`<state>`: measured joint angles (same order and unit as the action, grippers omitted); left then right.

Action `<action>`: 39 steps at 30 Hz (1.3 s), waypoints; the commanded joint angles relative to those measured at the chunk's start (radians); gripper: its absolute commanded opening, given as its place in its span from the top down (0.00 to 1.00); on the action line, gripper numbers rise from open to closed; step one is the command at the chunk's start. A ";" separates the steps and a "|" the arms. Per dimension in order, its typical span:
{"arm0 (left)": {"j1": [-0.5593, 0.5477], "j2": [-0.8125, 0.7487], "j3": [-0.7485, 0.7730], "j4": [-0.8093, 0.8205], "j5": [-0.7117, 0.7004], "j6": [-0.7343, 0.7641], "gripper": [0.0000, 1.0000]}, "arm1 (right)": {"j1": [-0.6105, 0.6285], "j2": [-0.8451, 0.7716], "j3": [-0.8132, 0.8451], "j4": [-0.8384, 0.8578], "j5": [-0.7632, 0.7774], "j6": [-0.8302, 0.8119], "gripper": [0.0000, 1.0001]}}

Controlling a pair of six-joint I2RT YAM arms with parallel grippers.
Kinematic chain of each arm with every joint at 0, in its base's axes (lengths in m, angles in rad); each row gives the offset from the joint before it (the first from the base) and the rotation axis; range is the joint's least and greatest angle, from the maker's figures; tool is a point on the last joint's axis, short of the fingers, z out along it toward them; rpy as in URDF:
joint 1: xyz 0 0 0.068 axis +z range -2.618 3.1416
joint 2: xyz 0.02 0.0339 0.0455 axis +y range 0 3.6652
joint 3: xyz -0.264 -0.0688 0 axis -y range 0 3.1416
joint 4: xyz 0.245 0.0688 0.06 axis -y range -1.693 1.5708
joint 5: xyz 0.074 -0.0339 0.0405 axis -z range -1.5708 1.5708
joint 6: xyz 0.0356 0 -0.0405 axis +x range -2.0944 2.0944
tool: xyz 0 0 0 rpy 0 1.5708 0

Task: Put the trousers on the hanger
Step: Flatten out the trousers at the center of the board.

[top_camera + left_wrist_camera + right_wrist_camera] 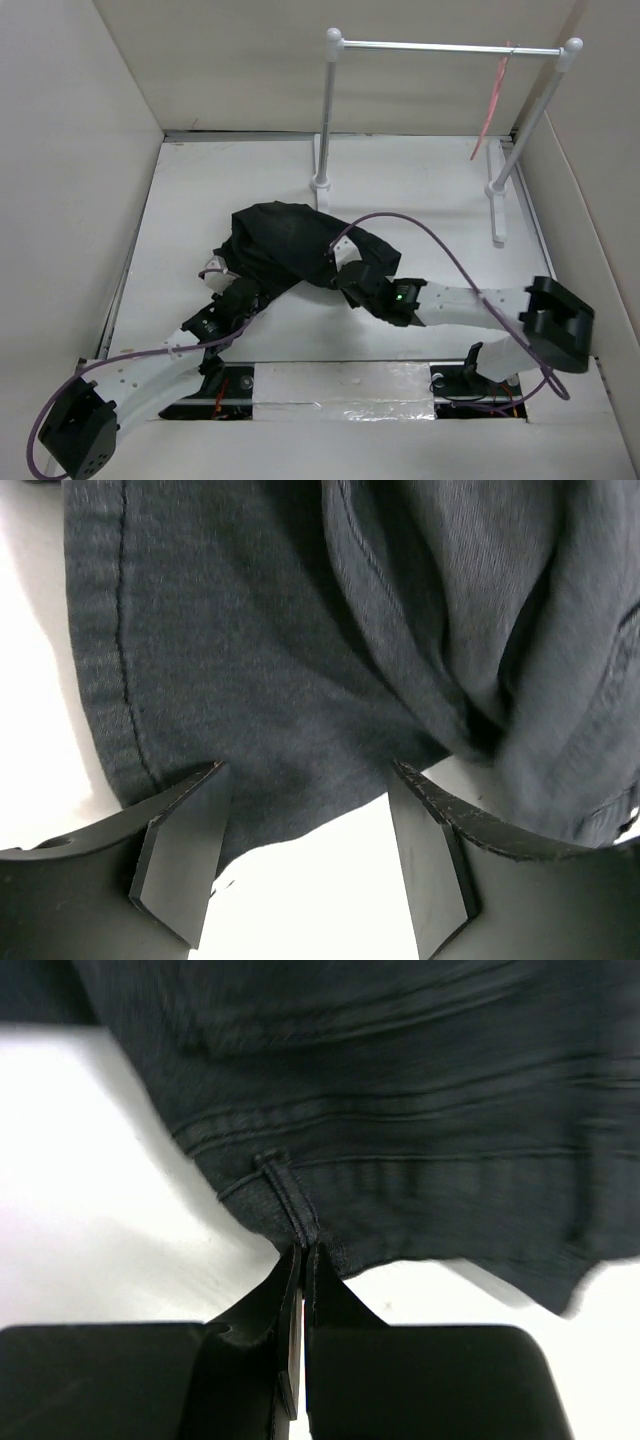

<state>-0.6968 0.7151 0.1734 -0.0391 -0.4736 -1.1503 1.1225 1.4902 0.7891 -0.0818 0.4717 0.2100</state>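
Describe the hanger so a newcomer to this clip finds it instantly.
Look to the metal rail standing at the far side of the table. Near its right end, beside the right post, hangs the hanger. It is the only thin pink thing; rail and posts are silver and white.

No readable text, label, brand, number or sign on anything here.

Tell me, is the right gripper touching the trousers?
Touching. The right wrist view shows the right gripper with its jaws shut on the stitched edge of the trousers, with no gap between fingertips and fabric.
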 commanded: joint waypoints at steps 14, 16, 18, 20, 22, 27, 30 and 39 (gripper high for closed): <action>0.098 0.288 0.060 0.338 0.059 0.086 0.66 | -0.078 -0.567 0.268 -0.266 0.169 -0.107 1.00; 0.141 0.319 0.092 0.352 0.067 0.098 0.90 | -0.078 -0.587 0.314 -0.302 0.179 -0.109 1.00; 0.164 0.340 0.116 0.349 0.058 0.119 1.00 | -0.078 -0.626 0.358 -0.321 0.165 -0.116 1.00; 0.203 0.308 0.123 0.319 0.056 0.123 1.00 | -0.078 -0.665 0.404 -0.357 0.148 -0.109 1.00; 0.213 0.247 0.124 0.276 0.029 0.118 1.00 | -0.078 -0.695 0.423 -0.410 0.145 -0.095 1.00; 0.232 -0.129 0.107 0.075 -0.102 0.129 1.00 | -0.078 -0.807 0.484 -0.518 0.110 -0.046 1.00; 0.246 -0.283 0.153 -0.059 -0.144 0.150 1.00 | -0.078 -0.846 0.513 -0.533 0.012 -0.031 1.00; 0.246 -0.099 0.293 -0.048 0.054 0.350 1.00 | -0.078 -0.811 0.589 -0.607 0.124 -0.047 1.00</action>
<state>-0.4526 0.4900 0.4133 -0.0692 -0.5407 -0.8925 1.0481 0.6491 1.3602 -0.6998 0.4698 0.1753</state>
